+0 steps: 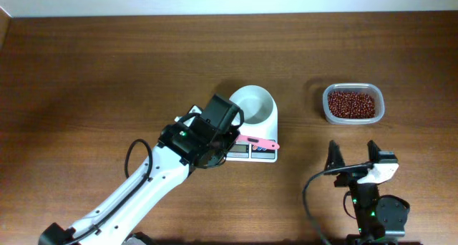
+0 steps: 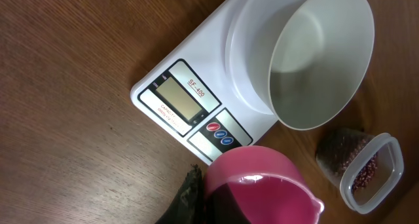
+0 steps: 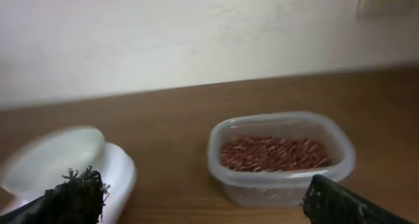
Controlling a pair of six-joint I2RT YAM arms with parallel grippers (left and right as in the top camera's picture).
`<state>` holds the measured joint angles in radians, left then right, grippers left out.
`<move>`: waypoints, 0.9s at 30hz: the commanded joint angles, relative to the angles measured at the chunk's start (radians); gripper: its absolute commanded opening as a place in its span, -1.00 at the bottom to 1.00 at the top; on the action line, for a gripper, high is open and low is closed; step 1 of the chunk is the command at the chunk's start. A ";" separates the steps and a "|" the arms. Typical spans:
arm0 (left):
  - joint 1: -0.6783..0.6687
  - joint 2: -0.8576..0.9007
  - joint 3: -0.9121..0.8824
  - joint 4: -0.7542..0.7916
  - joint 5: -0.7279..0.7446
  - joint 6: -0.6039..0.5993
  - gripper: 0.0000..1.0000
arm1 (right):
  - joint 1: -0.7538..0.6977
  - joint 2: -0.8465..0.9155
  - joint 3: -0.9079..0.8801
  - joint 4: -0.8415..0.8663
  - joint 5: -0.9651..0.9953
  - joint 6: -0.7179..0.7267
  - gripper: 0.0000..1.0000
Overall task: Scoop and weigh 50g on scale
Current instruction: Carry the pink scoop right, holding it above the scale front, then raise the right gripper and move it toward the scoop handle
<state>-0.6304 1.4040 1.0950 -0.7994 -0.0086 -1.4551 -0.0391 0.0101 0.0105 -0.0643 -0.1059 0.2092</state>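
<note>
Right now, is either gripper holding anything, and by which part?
The left gripper is shut on the pink scoop, gripping its near end; the exact contact is hidden behind the cup. The right gripper is open and empty.

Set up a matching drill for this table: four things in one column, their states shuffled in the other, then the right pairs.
1. bowl
2. tub
3. scoop
4. right hand

A. open, holding nothing
B. pink, gripped by the left hand
C. empty, on the scale
D. filled with beans

Pairs: 1-C, 2-D, 3-B, 4-A.
</note>
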 commanded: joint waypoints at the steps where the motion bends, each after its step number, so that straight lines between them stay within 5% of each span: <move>1: -0.005 -0.013 0.013 -0.002 -0.014 0.021 -1.00 | 0.005 -0.006 -0.005 0.002 -0.108 0.372 0.98; 7: -0.005 -0.013 0.013 -0.003 -0.015 0.021 -1.00 | 0.005 -0.006 -0.005 0.016 -0.571 0.473 0.98; 14: -0.005 -0.013 0.013 -0.003 -0.014 0.021 -1.00 | 0.005 -0.006 -0.005 0.016 -0.842 0.818 0.98; 20: -0.005 -0.013 0.013 -0.002 -0.014 0.021 -1.00 | 0.005 -0.006 -0.005 0.023 -0.845 0.817 0.98; 23: -0.005 -0.013 0.013 -0.002 -0.014 0.021 -1.00 | 0.005 -0.006 -0.005 0.062 -0.798 0.676 0.98; 27: -0.005 -0.013 0.013 -0.002 -0.014 0.021 -1.00 | 0.004 0.003 0.035 0.067 -0.799 0.658 0.98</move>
<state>-0.6304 1.4040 1.0950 -0.7998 -0.0086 -1.4544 -0.0391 0.0101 0.0109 0.0006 -0.9173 0.9062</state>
